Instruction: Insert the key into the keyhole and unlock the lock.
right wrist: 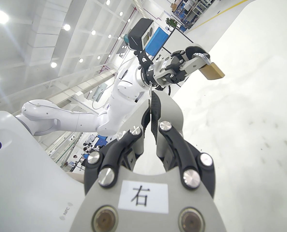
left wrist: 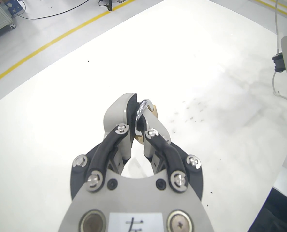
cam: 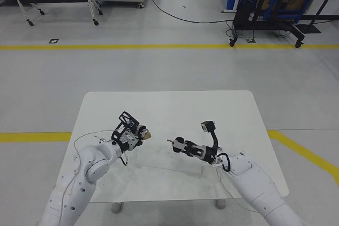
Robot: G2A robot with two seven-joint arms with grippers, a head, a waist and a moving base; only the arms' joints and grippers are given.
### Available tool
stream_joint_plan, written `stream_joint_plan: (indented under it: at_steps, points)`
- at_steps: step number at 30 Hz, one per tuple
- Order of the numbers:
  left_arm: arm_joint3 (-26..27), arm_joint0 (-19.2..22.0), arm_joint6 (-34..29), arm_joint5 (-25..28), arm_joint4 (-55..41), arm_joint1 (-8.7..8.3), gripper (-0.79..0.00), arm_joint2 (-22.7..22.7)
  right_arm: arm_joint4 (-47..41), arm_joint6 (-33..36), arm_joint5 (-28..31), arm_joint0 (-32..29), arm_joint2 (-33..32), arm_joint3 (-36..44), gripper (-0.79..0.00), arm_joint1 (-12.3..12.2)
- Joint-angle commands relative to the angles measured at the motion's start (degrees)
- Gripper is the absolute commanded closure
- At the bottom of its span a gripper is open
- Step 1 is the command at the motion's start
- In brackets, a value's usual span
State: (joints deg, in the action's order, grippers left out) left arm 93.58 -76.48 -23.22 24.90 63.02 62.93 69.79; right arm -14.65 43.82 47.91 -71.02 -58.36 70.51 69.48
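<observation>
A: What carries it all?

B: A white table (cam: 169,107) on a grey floor (cam: 169,68). A yellow line (cam: 158,46) crosses the floor beyond the table's far edge.

A: And the left gripper?

B: The left gripper (left wrist: 140,107) is up off the table, over its left half and a little towards the near side. It is pressed together on the silver shackle (left wrist: 139,113) of the lock (left wrist: 155,112). The shackle runs between its black pads (left wrist: 132,106).

A: The right one?

B: The right gripper (right wrist: 151,101) is over the middle of the table, facing the left gripper. It pinches the key (right wrist: 149,90) tight, and no gap shows between its two sides.

A: Where is the lock itself?

B: It is in the air, held by the left gripper. In the right wrist view its brass body sticks out past the gripper's end, clear of the table. In the top view the body is turned towards the right gripper. The left wrist view shows little of the brass, just a corner at either end of the shackle.

A: And the key?

B: In the right wrist view it is a thin metal strip seen edge-on. It pokes out beyond the right gripper's end towards the left gripper. In the top view its tip is near the lock but apart from it, with bare table between them. The key is not in the lock.
</observation>
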Motion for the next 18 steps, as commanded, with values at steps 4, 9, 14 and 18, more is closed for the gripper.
stream_joint_plan:
  at_steps: [4, 9, 14, 18]
  points:
    - [-5.6, -0.2, -6.6, -10.0, -29.3, 1.30, 0.000, 1.4, -0.7, -4.3, 1.6, -0.3, 0.5, -0.2, 0.000, 0.5]
    - [-12.4, 4.5, -17.4, -14.7, -54.2, 2.36, 0.000, 1.9, -0.8, -10.3, 5.8, 0.9, 1.2, -2.9, 0.000, 1.5]
    - [-19.5, 9.2, -26.3, -19.0, -72.4, 3.16, 0.000, 2.4, 2.2, -16.0, 6.4, 1.7, 0.7, -5.2, 0.000, 2.1]
    - [-26.2, 13.6, -31.3, -24.3, -81.8, 4.13, 0.000, 0.5, 5.0, -20.4, 6.7, 1.5, -0.1, -5.0, 0.000, 2.3]
